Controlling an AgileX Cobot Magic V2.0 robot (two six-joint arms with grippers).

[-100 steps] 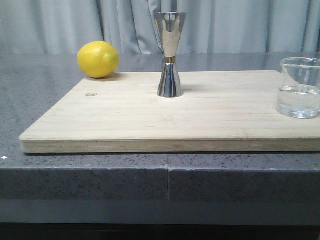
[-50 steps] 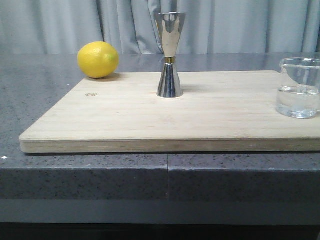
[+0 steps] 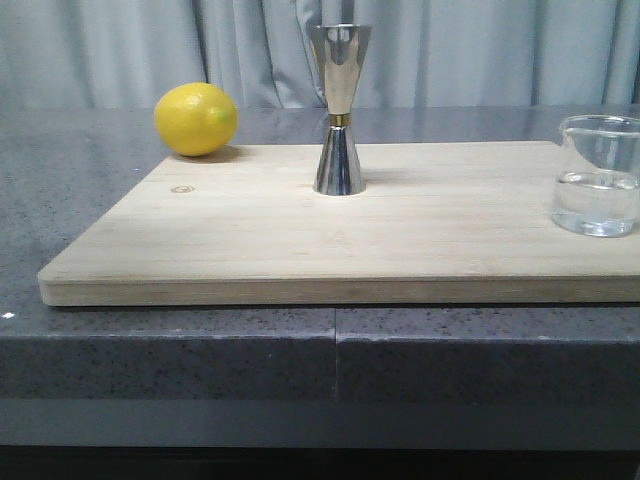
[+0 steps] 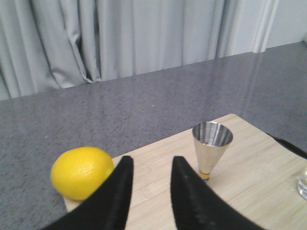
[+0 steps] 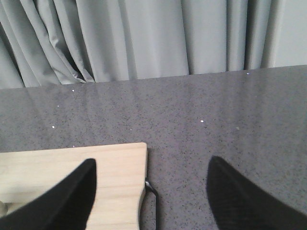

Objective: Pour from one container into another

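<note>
The clear glass beaker (image 3: 598, 176), part full of clear liquid, stands at the right end of the wooden board (image 3: 250, 240). The steel jigger (image 3: 340, 110) with its gold waist band stands upright at the board's back middle; the left wrist view looks into its empty top cup (image 4: 212, 143). My left gripper (image 4: 151, 165) is open and holds nothing. It hovers in front of the board, facing the lemon and the jigger. My right gripper (image 5: 152, 165) is wide open and empty, in front of the board's right end (image 5: 120, 163). Neither gripper appears in the front view.
A yellow lemon (image 3: 196, 119) lies at the board's back left corner, and is also seen beside the left finger (image 4: 81, 171). The board lies on a dark speckled counter (image 3: 300, 350) with its front edge close by. Grey curtains (image 3: 480, 50) hang behind.
</note>
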